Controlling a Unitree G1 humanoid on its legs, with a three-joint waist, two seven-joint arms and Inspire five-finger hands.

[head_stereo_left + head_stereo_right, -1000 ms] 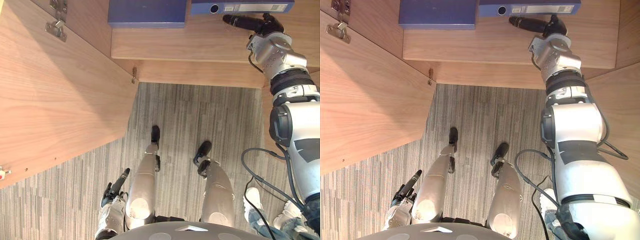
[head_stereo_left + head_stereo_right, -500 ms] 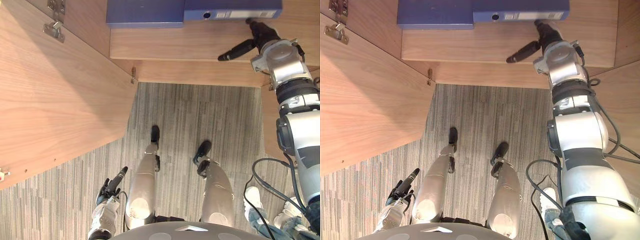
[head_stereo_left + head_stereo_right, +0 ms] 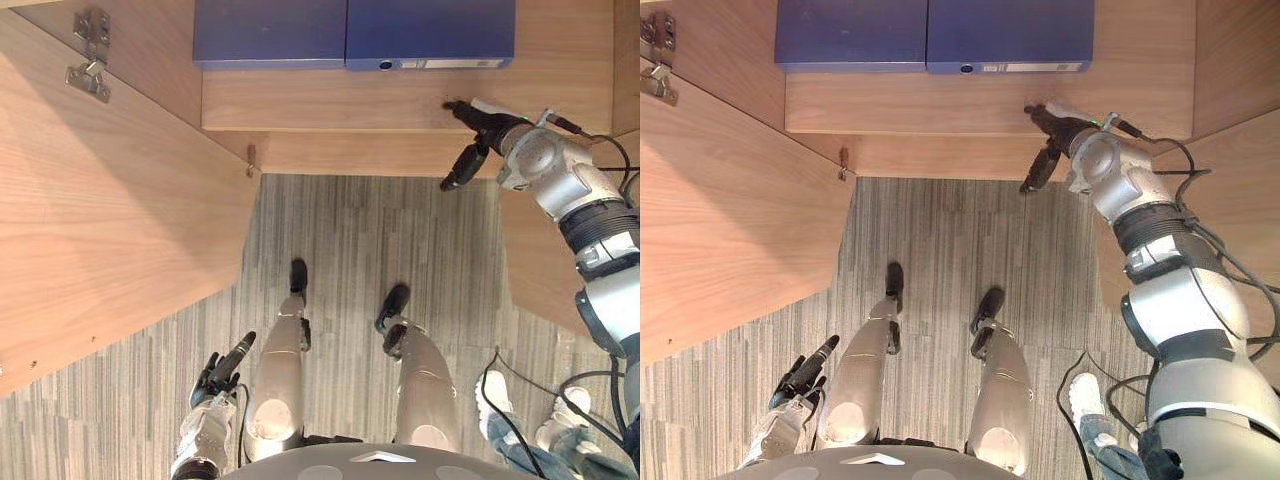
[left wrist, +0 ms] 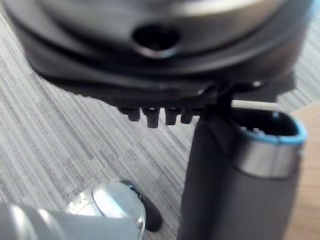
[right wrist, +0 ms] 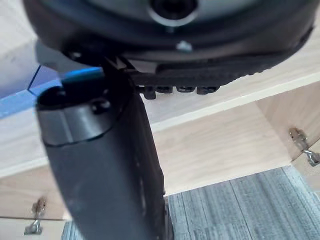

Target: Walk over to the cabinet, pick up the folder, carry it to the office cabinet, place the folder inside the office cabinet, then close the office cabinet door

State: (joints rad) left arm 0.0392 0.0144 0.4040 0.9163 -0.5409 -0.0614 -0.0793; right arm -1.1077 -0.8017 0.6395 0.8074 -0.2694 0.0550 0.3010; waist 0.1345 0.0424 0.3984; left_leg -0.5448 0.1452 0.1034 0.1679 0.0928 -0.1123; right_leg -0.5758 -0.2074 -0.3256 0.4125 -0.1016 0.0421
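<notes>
Fingers (image 3: pixel 463 168) of right hand (image 3: pixel 492 130) seemingly straight, folder (image 3: pixel 430 32) right against the other folder on shelf (image 3: pixel 330 100)

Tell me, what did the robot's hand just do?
The right hand nudged the folder against the other folder, then pulled back to the shelf's front edge, open. The left hand stayed hanging low; the door stayed open.
</notes>
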